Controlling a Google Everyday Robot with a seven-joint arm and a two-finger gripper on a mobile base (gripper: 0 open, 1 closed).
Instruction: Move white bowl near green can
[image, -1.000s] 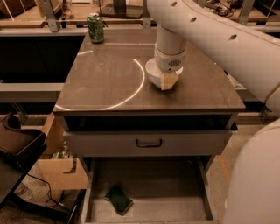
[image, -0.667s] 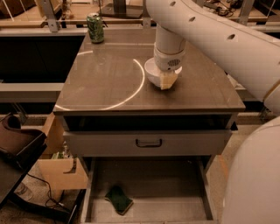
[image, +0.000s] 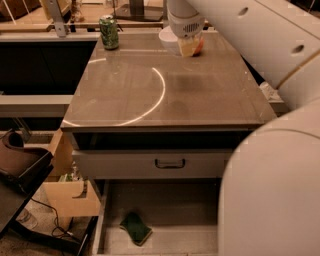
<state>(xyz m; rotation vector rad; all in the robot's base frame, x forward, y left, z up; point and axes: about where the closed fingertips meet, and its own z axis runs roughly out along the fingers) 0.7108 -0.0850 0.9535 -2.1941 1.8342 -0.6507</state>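
Camera view | pincer (image: 187, 46) is now hanging at upper centre, having shifted up-frame from mid-tabletop (image: 210, 95) | grip state: holding | white bowl (image: 167, 39) is held in it, well apart from green can (image: 109, 31) at upper left | approach ended, carry under way

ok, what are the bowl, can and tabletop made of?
White bowl: smooth plain white, ceramic or plastic, unclear which. Green can: likely metal, silver top. Tabletop: smooth laminate or similar, mirrors a light arc. Hand holds the bowl above the tabletop.
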